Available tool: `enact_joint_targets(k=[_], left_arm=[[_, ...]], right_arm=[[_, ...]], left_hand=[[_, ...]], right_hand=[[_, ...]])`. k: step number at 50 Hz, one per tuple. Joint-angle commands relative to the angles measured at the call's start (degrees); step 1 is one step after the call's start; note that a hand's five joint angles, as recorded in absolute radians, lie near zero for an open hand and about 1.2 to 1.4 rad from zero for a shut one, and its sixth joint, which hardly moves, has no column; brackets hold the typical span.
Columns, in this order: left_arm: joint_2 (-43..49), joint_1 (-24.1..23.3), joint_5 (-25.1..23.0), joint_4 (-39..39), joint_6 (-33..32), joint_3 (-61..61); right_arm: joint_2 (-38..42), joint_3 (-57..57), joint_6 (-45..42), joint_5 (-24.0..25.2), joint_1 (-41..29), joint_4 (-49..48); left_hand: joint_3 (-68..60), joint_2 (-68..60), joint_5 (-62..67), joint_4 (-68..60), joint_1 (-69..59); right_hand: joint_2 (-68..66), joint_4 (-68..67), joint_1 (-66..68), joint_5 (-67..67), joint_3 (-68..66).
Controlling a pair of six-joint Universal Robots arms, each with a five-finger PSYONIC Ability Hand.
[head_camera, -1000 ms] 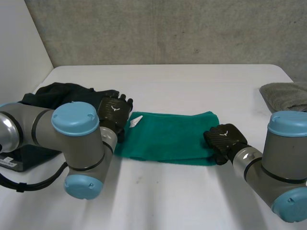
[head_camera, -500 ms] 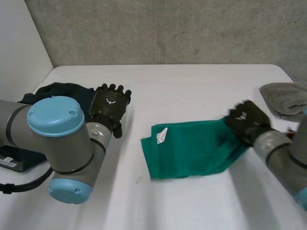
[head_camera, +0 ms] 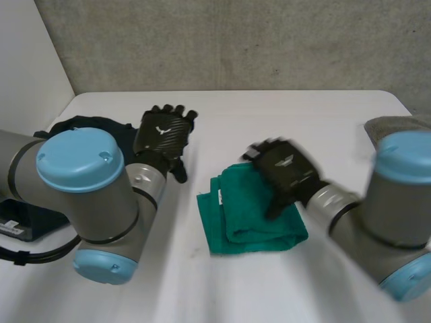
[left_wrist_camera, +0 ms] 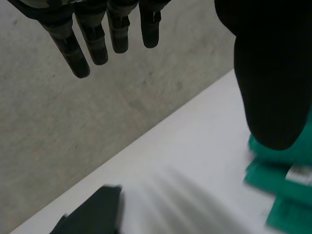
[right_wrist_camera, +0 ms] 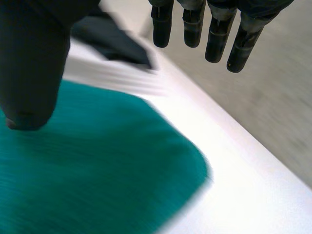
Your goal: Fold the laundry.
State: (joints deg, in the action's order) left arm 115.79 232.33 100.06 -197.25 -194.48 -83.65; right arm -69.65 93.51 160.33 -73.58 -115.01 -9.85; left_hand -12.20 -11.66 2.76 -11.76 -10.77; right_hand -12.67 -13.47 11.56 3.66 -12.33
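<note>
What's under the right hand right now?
The green towel, folded into a thick stack on the white table. The right hand is over its far side, fingers straight, holding nothing. Whether the palm touches the cloth is hidden.

A white table (head_camera: 283, 111) spreads before me across the lower frame. Behind it, along the top, runs a rough grey concrete wall (head_camera: 236, 40); a plain white wall (head_camera: 27, 67) fills the upper left.
</note>
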Motion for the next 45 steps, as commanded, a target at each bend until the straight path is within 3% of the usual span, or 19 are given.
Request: enact_joint_targets(k=[1,6,14,20,27,32,35,45], left_arm=[[2.3,-7.1,-0.3,1.4,4.8,3.4],[8.4,-11.2,-0.7,5.5,6.0,8.6],[18.0,-11.1,-0.9,13.8,5.6,16.2],[18.6,-8.4,-0.7,16.6,5.3,16.0],[18.0,-6.5,-0.4,20.4,-0.7,13.5],[17.7,-6.6,2.9,20.8,-4.1,12.7],[17.6,-6.6,4.8,20.8,-5.1,12.7],[15.1,-7.3,4.1,20.2,-4.7,13.1]], right_arm=[[-2.2,-0.4,15.2,-0.2,8.7,5.3],[-0.1,-2.4,13.9,-0.7,8.7,7.9],[6.5,-6.4,12.0,-1.6,8.6,10.7],[8.0,-6.4,9.7,-1.3,5.3,11.0],[10.5,-6.9,7.0,-1.4,1.5,10.6],[13.4,-8.3,4.1,-1.9,0.1,10.5],[15.0,-9.2,2.2,-3.9,0.1,10.6],[13.2,-9.1,-2.4,-9.0,0.1,9.9]], left_hand=[[1.1,0.6,-1.7,0.7,-0.3],[1.1,0.6,-1.7,0.7,-0.3],[-1.0,-1.6,0.5,-1.5,-2.5],[-2.7,-3.3,2.2,-3.2,-4.2],[-2.2,-2.8,1.7,-2.7,-3.7],[-1.9,-2.4,1.3,-2.3,-3.3],[-1.7,-2.3,1.2,-2.2,-3.1],[0.0,-0.6,-0.5,-0.5,-1.5]], right_hand=[[2.7,3.5,-1.6,-3.7,2.3],[2.7,3.5,-1.6,-3.7,2.3],[2.7,3.5,-1.6,-3.7,2.3],[2.7,3.5,-1.6,-3.7,2.3],[2.7,3.5,-1.6,-3.7,2.3],[2.7,3.5,-1.6,-3.7,2.3],[2.7,3.5,-1.6,-3.7,2.3],[2.7,3.5,-1.6,-3.7,2.3]])
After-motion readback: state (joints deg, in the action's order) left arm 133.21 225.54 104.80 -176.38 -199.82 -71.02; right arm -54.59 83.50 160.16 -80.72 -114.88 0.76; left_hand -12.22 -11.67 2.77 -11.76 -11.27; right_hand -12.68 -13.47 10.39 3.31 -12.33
